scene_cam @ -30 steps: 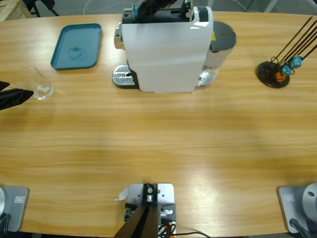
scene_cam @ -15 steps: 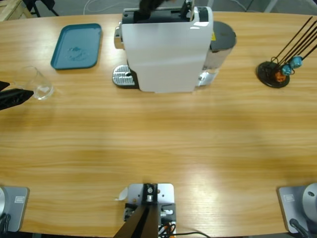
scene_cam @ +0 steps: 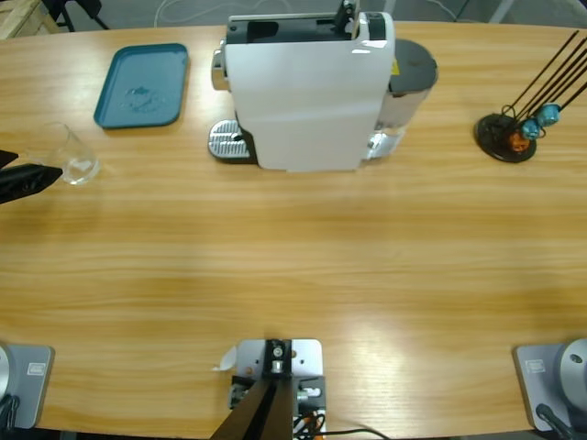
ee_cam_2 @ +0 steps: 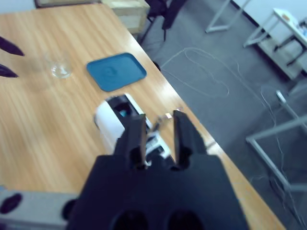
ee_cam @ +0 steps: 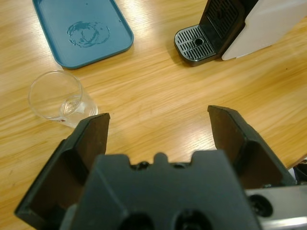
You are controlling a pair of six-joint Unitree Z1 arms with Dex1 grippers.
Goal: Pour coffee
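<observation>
In the high view the left gripper [scene_cam: 41, 172] is cut off by the left edge beside the glass [scene_cam: 71, 156], whose contents are too faint to identify, and the rack [scene_cam: 510, 136] pods are too small to distinguish.

We see a worktop [scene_cam: 303, 266] of smooth, lightly glossy wood with visible grain. The coffee machine [scene_cam: 307, 92] has a glossy white plastic shell and a shiny perforated metal drip grate [ee_cam: 195, 42]. The tray [scene_cam: 142, 84] is matt blue plastic; the cup [ee_cam: 60, 98] is clear glass. Left claw [ee_cam: 158, 129] is matt black plastic.
</observation>
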